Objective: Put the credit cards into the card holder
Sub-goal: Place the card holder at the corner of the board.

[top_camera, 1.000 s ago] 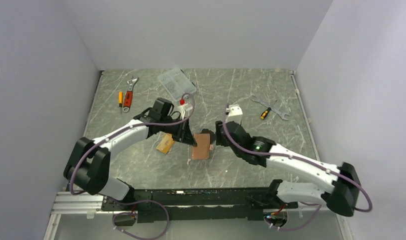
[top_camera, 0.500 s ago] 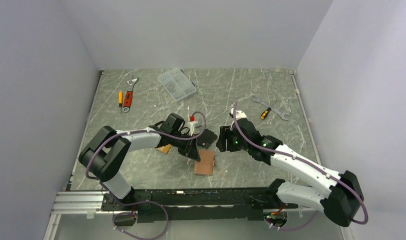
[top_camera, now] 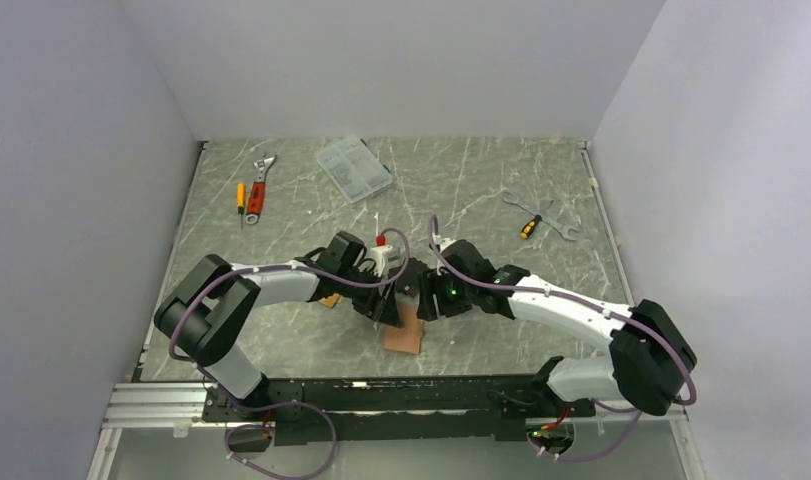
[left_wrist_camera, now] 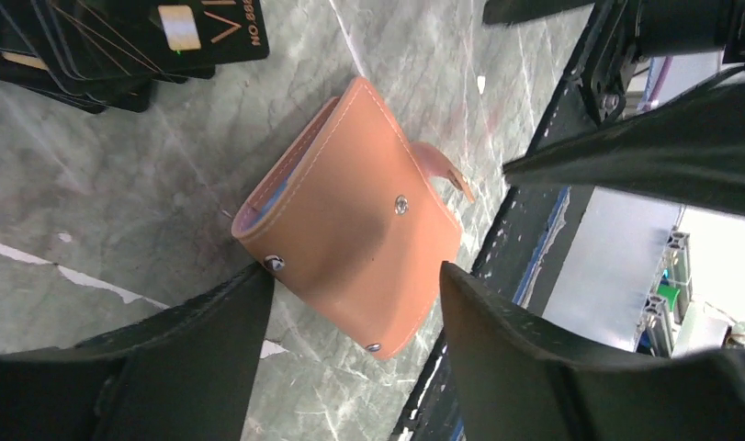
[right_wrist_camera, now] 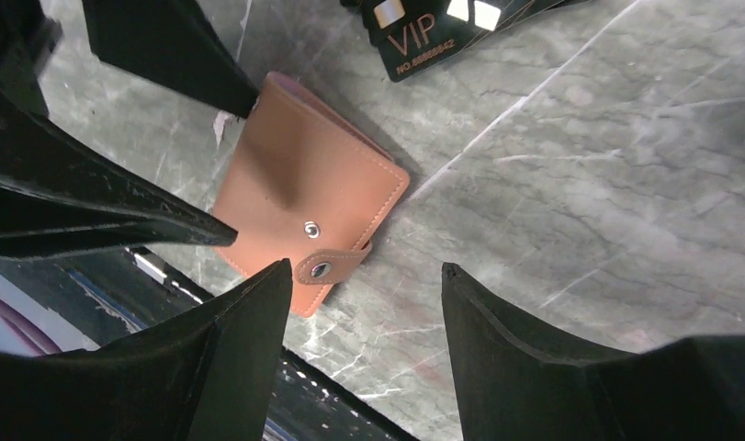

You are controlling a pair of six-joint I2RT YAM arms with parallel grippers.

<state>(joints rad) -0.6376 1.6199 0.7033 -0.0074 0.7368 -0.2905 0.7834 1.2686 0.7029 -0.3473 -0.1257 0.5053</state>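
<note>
Jaws on the left gripper (left_wrist_camera: 355, 274) and the right gripper (right_wrist_camera: 364, 268) are spread wide and empty, only the left pair framing the wallet (left_wrist_camera: 350, 220). It lies folded on the worktop (right_wrist_camera: 570, 184) close to the near edge, with its tab (right_wrist_camera: 332, 265) unfastened.

Opening the wallet is judged to be the step in hand. It would best be done with one leaf pinned flat by one gripper while the free edge by the tab is lifted by the other. With two grippers crowded over so small a thing, a slow descent is advised. Any push toward 6 o'clock should be avoided, lest the wallet be slid off the worktop.

At the wallet's 1 o'clock in the right wrist view, black cards (right_wrist_camera: 442, 32) printed VIP are fanned. A sliver of blue lining (left_wrist_camera: 275, 188) is shown only by the left wrist view. An orange card (top_camera: 330, 299), at 10 o'clock from the wallet under the left arm, is shown only from above, where the jaws are visible. Whether a left fingertip (left_wrist_camera: 231, 312) touches the wallet cannot be told.
</note>
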